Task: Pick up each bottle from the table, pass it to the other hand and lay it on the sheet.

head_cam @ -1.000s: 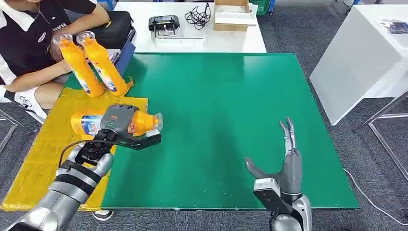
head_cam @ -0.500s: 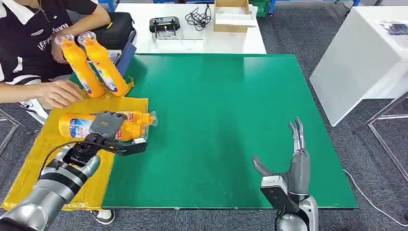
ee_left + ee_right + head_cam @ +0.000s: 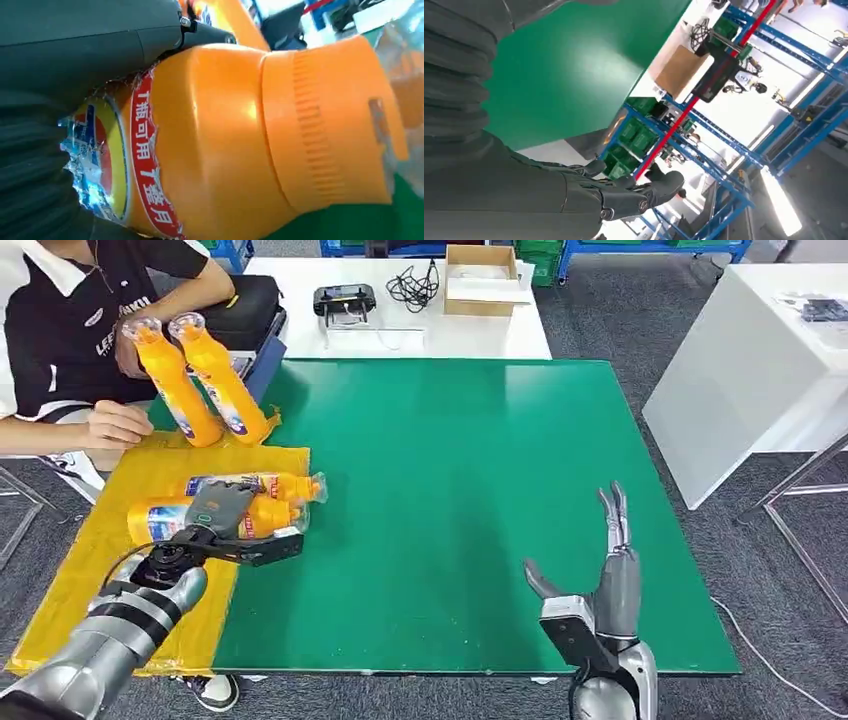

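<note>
While the left hand (image 3: 232, 523) grips an orange bottle (image 3: 180, 519) around its middle, the bottle lies on its side low over the yellow sheet (image 3: 120, 540), long axis across the table edge, cap toward the green table (image 3: 470, 490). A second bottle (image 3: 255, 483) lies just beyond it. The right hand (image 3: 600, 585) hangs well apart, fingers spread, holding nothing.

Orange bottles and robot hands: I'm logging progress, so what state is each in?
Orange plastic bottle in left robot hand: gripped, lying sideways.
Second orange bottle on yellow sheet: lying flat.
Two orange bottles by the person: upright, not held.
Left robot hand: gripping.
Right robot hand: empty, fingers straight.
</note>
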Tool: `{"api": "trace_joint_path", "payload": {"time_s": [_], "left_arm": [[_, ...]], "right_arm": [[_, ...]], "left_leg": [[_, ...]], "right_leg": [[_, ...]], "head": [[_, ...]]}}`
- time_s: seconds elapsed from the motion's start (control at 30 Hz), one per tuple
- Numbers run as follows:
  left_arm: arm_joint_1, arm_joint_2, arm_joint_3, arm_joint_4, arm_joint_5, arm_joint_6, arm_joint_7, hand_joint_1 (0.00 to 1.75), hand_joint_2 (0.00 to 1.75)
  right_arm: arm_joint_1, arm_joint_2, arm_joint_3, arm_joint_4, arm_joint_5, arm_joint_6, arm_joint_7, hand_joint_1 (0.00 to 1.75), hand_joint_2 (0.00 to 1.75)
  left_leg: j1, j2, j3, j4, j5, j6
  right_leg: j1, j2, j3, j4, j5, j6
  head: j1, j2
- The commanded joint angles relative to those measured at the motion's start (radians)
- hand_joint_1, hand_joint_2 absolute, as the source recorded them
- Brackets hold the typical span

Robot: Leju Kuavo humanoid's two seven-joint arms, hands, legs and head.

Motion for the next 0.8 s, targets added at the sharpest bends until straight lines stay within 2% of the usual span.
{"api": "trace_joint_path", "payload": {"time_s": [0.03,0.23,0.57,0.67,0.8], "left_arm": [[0.06,-0.121,0.036,0.104,0.019,0.029,0.006,0.0,1.75],[0.076,-0.132,0.045,0.035,0.019,0.053,-0.007,0.0,1.75],[0.075,-0.135,0.045,0.032,0.019,0.051,-0.008,0.0,1.75],[0.101,-0.149,0.06,-0.048,-0.065,0.197,0.016,0.0,1.75],[0.189,-0.185,0.124,-0.304,-0.127,0.375,0.009,0.0,1.75]], "right_arm": [[-0.024,-0.004,-0.001,0.072,-0.003,-0.004,0.002,0.0,1.75],[-0.017,-0.004,-0.01,0.068,-0.001,-0.005,0.005,0.0,1.75],[-0.016,-0.004,-0.01,0.068,-0.001,-0.005,0.005,0.0,1.75],[-0.004,-0.004,-0.011,0.055,0.011,-0.006,0.009,0.0,1.75],[0.028,-0.011,-0.009,0.022,0.021,-0.011,0.013,0.0,1.75]], "left_leg": [[-0.001,-0.002,0.001,-0.003,0.002,0.0],[0.0,-0.007,0.0,-0.001,0.004,0.003],[-0.001,-0.006,-0.003,-0.002,0.003,0.003],[0.0,-0.007,-0.003,-0.001,0.003,0.004],[0.0,-0.005,-0.005,-0.001,0.003,0.004]], "right_leg": [[-0.001,-0.002,0.001,-0.002,0.001,0.0],[-0.001,-0.007,0.002,-0.001,0.0,0.003],[-0.001,-0.006,0.002,-0.002,0.0,0.003],[-0.001,-0.007,0.01,-0.001,0.0,0.003],[0.0,-0.005,0.007,-0.002,0.0,0.003]], "head": [[0.0,0.0],[0.0,0.0],[0.0,0.0],[0.0,0.0],[0.0,0.0]]}}
